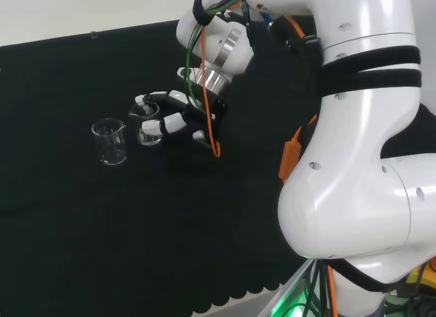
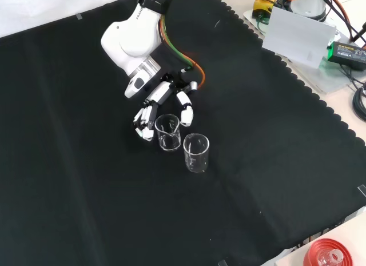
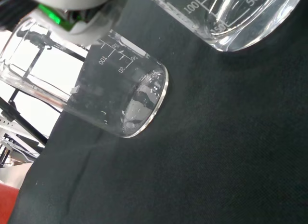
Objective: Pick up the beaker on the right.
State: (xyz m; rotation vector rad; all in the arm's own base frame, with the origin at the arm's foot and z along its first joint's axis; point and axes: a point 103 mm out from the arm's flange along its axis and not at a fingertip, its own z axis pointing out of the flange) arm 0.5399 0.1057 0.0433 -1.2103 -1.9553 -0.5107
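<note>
The beaker (image 1: pixel 147 123) nearest the arm is a small clear glass one standing upright on the black cloth of the counter (image 1: pixel 82 221). In the head view it is the right-hand one of two, and in the front view the same beaker (image 2: pixel 167 131) sits just below the fingers. The robot hand (image 1: pixel 178 119) is at this beaker with its fingers (image 2: pixel 147 118) curled down one side and another finger (image 2: pixel 186 112) on the other, so the glass stands between them. From here I cannot tell whether they actually touch the wall.

A second beaker (image 1: pixel 110 141), also clear and upright, stands just beside the first, to its left in the head view and lower right of it in the front view (image 2: pixel 196 152). The two stand apart with a thin gap. In the wrist view this neighbour (image 3: pixel 103 98) shows printed graduation marks.

Far off at the counter's edge in the front view there is a red ribbed ring (image 2: pixel 331 255).
</note>
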